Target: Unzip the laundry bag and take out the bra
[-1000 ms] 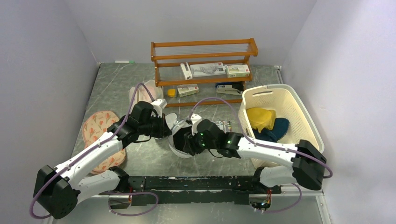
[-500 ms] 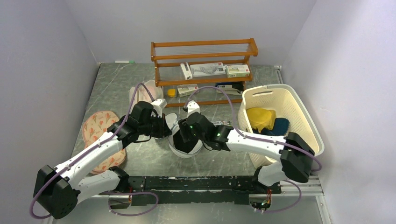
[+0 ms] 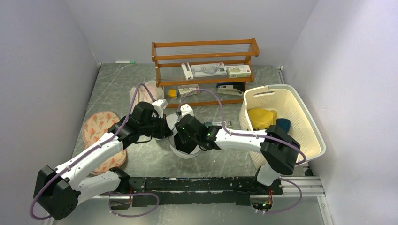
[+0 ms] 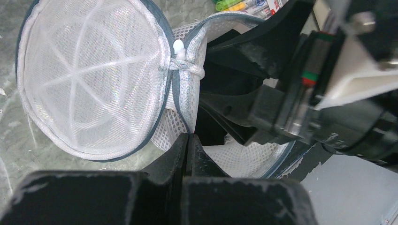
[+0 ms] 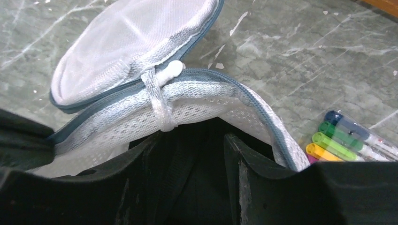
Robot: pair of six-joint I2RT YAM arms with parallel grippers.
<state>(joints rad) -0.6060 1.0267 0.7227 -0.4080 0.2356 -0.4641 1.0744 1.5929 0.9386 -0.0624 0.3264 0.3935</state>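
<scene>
The laundry bag (image 3: 187, 149) lies at the table's middle, unzipped, with its round mesh lid (image 4: 89, 79) flipped aside. My left gripper (image 4: 187, 140) is shut on the bag's mesh wall beside the grey-blue zip rim; it also shows in the top view (image 3: 169, 132). My right gripper (image 5: 187, 154) is open, its fingers inside the bag's dark opening just under the white zip pull (image 5: 171, 70). A black ribbed band lies between them; I cannot tell what it is. The mustard-yellow bra (image 3: 261, 118) lies in the cream basket. No yellow shows through the bag's mesh.
The cream basket (image 3: 305, 123) stands right and also holds a dark teal cloth (image 3: 283, 125). Coloured markers (image 5: 347, 138) lie just right of the bag. A wooden rack (image 3: 205, 65) with boxes stands behind. A pinkish mesh pouch (image 3: 143, 91) and a patterned pad (image 3: 98, 129) lie to the left.
My right arm has swung left, its gripper moving further over and into the bag's opening. My left arm has held still on the bag.
</scene>
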